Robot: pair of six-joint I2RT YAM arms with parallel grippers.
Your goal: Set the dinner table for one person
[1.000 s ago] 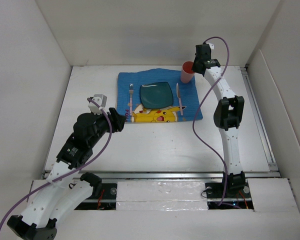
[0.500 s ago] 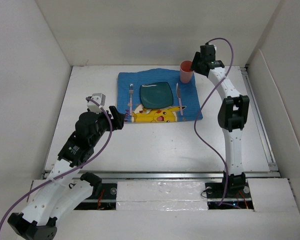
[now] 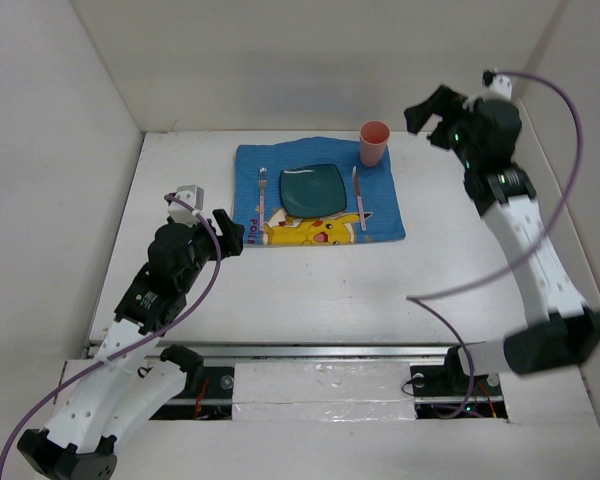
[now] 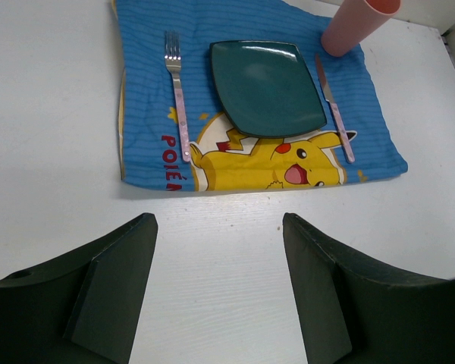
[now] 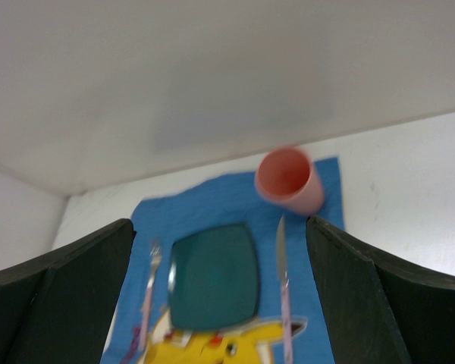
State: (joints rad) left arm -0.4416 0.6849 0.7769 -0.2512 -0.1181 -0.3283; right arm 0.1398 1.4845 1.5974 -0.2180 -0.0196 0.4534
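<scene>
The white dinner table [image 3: 310,290] carries a blue Pikachu placemat [image 3: 380,225]. On the mat lie a dark green square plate [image 3: 313,188], a fork [image 3: 262,195] to its left and a knife [image 3: 359,200] to its right. A pink cup [image 3: 374,143] stands upright at the mat's far right corner. My left gripper [image 3: 232,232] hovers open and empty just off the mat's near left corner; its wrist view shows the plate [image 4: 267,87] and cup [image 4: 353,26] ahead. My right gripper [image 3: 430,112] hangs open and empty, raised to the right of the cup [image 5: 288,178].
White walls [image 3: 60,150] enclose the table on the left, back and right. A metal rail [image 3: 320,350] runs along the near edge and another [image 3: 520,240] along the right side. Purple cables [image 3: 450,290] loop off both arms.
My right gripper opened, let go of the pink cup and swung up and away to the right. The left gripper opened a little wider and drew back slightly left.
</scene>
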